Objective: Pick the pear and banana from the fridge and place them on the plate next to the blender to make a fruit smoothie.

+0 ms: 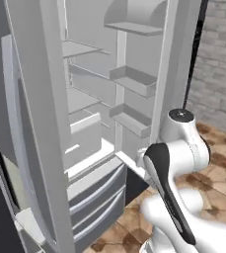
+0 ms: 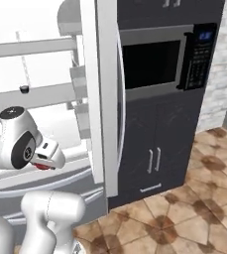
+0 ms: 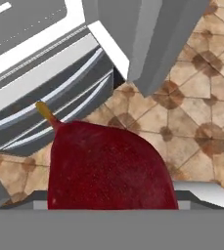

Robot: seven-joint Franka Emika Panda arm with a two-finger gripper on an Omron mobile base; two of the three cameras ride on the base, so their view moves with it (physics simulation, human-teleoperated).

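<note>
I hold the dark-red, roundish pear (image 3: 108,166) between my fingers, which stand wide around its broad body. It hangs in the air in front of the tall white and light-grey fridge (image 1: 109,99), above the floor and outside the shelves.

On the left are the fridge's open interior, its smooth white shelves, boxy door racks and rounded grey drawer fronts. The hand view shows the pear close up: a finely speckled, matte skin, a plump base narrowing to a thin yellow-brown stem (image 3: 46,113). In the right base view a sliver of red (image 2: 44,166) shows under my white wrist. To the right lies the brown stone-tiled floor (image 3: 191,117), mottled and hard.

My judgement: the step is carrying the pear away to the plate. The skin looks matte and the shape tapers, so I should keep the squeeze steady, swing clear of the open door edge, and move slowly.
</note>
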